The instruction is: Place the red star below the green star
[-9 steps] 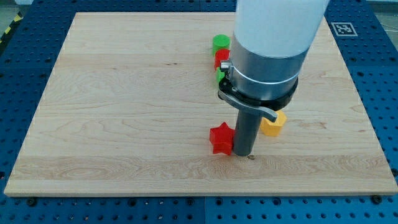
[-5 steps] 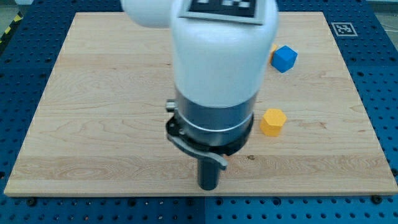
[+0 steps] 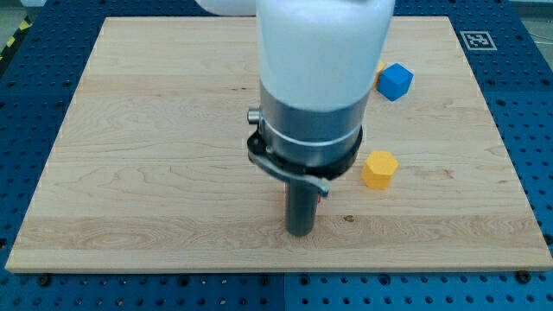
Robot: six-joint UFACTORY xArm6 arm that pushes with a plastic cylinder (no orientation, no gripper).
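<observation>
My tip (image 3: 300, 233) rests on the wooden board (image 3: 155, 138) near the view's bottom centre. Only a sliver of the red star (image 3: 322, 194) shows beside the rod; the rest is hidden behind it, so the tip stands just below the star in the view. The green star is hidden behind the arm's white and grey body (image 3: 315, 95), as are the other blocks seen earlier at the view's top centre.
A yellow hexagonal block (image 3: 378, 168) lies to the right of the rod. A blue cube (image 3: 396, 80) lies at the view's upper right, with a bit of another yellow block (image 3: 381, 66) showing at the arm's edge beside it.
The arm swung left and down from the red star's right side to the board's bottom edge, then came back up a little. It now covers both stars.
</observation>
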